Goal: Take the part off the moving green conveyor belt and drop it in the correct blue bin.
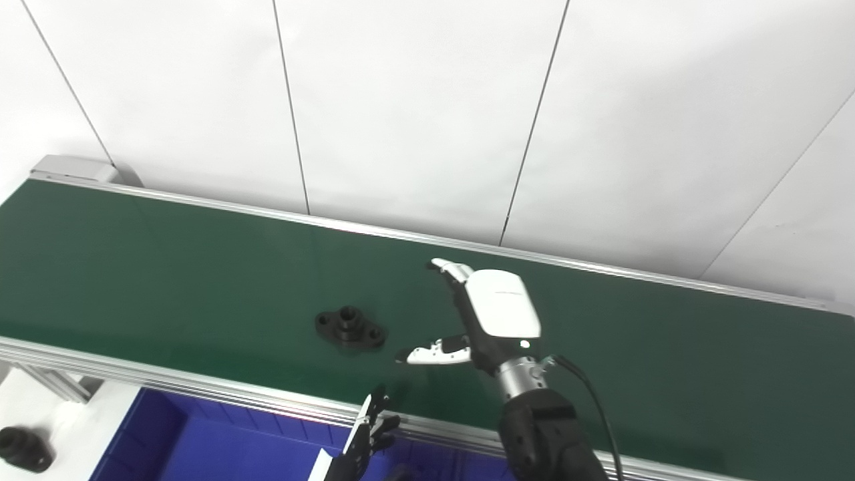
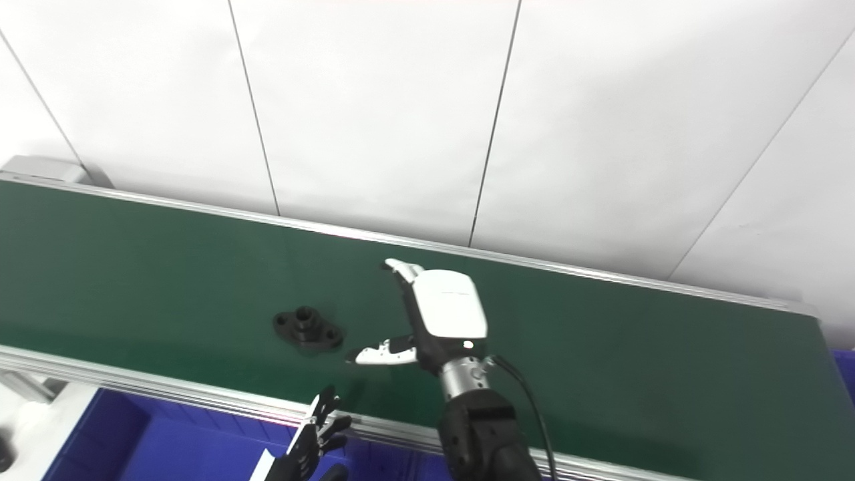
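A black flanged part (image 1: 351,328) with a raised centre hub lies flat on the green conveyor belt (image 1: 167,267), near its front edge. My right hand (image 1: 477,314) hovers over the belt just right of the part, open, with fingers and thumb spread towards it and not touching it. My left hand (image 1: 371,431) is low at the belt's front rail, above a blue bin (image 1: 220,447), with its fingers spread; only its fingers and part of its palm show. The part also shows in the right eye view (image 2: 308,329).
An aluminium rail (image 1: 200,391) runs along the belt's front edge. A second black part (image 1: 23,449) lies on the white surface at bottom left. A white panelled wall (image 1: 427,100) stands behind the belt. Another blue bin edge (image 2: 845,374) shows at far right.
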Controlling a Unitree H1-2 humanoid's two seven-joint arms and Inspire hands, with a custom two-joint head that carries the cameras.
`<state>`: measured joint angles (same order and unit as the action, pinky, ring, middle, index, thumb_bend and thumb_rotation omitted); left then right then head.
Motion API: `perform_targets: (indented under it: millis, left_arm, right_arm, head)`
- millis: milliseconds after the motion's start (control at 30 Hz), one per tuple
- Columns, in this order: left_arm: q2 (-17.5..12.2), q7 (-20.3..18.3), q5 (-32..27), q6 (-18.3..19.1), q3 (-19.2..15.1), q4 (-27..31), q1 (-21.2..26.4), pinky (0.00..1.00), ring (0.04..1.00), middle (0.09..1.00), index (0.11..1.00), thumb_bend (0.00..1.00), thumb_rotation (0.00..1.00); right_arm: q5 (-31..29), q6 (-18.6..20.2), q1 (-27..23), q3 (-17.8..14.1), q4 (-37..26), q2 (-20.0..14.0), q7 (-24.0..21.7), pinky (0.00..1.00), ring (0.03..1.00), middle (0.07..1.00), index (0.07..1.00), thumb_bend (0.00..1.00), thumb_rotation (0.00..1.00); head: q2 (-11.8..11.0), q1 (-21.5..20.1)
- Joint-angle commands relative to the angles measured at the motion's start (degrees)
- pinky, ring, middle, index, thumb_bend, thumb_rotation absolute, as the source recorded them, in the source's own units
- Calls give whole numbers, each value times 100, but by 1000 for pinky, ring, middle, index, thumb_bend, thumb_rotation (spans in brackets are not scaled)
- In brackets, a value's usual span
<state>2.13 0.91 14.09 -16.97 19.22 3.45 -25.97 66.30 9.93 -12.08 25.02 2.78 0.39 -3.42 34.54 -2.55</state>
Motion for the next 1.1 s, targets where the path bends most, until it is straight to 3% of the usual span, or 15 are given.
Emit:
perform_targets:
  millis: [0,167,400,467,800,867,900,967,1067]
  left_arm:
    - [190,21,53,-37,134,226,-35,844,895,982,1000,517,816]
    - [222,41,114,-14,158,245,-52,839,893,979,1000,529,809]
    - [278,62,190,-18,201,298,-78,833,892,976,1000,512,807]
    - [295,65,191,-3,211,314,-86,834,892,977,1000,514,806]
    - [370,119,261,-6,283,321,-137,822,883,975,1000,515,820]
    - [382,124,261,-18,291,328,-149,821,883,974,999,513,816]
    - [388,128,268,-14,296,341,-158,817,881,970,998,513,813]
    - [400,133,254,-7,295,358,-172,813,878,968,998,515,811]
    - [392,135,252,-27,294,379,-183,819,876,963,996,514,802]
  right_arm:
    - [125,99,-322,122,116,87,138,443,607,805,813,963,483]
    - [306,191,-609,431,688,72,169,429,581,813,828,957,524]
    - [356,324,-818,662,1219,95,180,417,554,804,814,969,507]
    - [332,361,-853,712,1345,107,205,373,488,763,800,968,481]
    - [144,494,-993,844,1698,80,272,218,338,632,777,928,412]
    - [14,419,-1033,832,1711,55,235,182,277,475,732,845,330]
    - [-65,384,-1043,825,1707,37,213,157,234,370,680,784,212]
    - [-130,396,-1063,860,1718,-6,182,134,199,294,533,574,149]
    - [-113,534,-1077,959,1696,-77,101,91,150,241,490,520,116]
  head:
    - [10,18]
    - [43,69]
    - [89,116]
    - [97,138]
    - [139,209]
    - [147,213]
    - [170,215]
    - [170,215]
    - [205,208]
